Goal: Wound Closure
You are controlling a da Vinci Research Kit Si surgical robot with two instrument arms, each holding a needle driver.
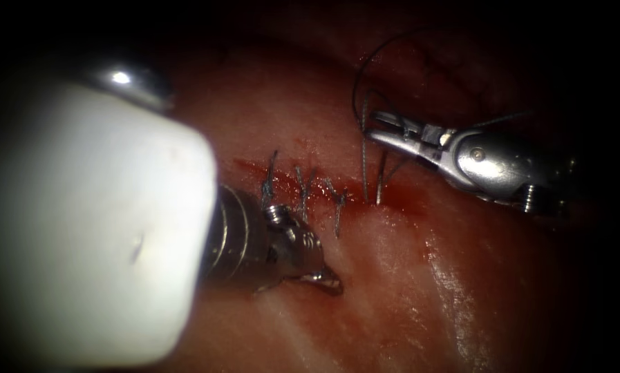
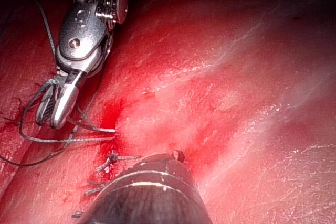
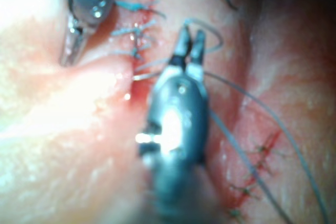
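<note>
The cut (image 1: 310, 181) runs as a dark red line across the tissue (image 1: 406, 276), a pale, glistening, streaked slab of pork belly wet with red fluid (image 1: 406, 200) at the cut's right end. Three finished stitches (image 1: 303, 190) cross the cut, each with short bristly cut ends standing up; the left wrist view shows them as small dark tufts (image 2: 107, 163).

Thin dark thread (image 1: 365, 83) rises from the tissue just right of those stitches, where two strands stand side by side, and arcs up in a loose loop above the right tool. In the left wrist view the thread (image 2: 58, 140) lies in several loose curves over the tissue around that tool.

The right tool (image 1: 387, 128) comes in over the right end of the cut. Its two slim metal jaws are parted a little, with strands of thread running between and around them; whether they actually grip a strand cannot be told. The right wrist view shows the right tool's (image 3: 190, 43) two jaws apart like a narrow fork.

The left tool (image 1: 323, 279) lies below the cut, its tip resting on the tissue. Its jaws look closed together, holding nothing visible. I cannot pick out the needle with certainty.
</note>
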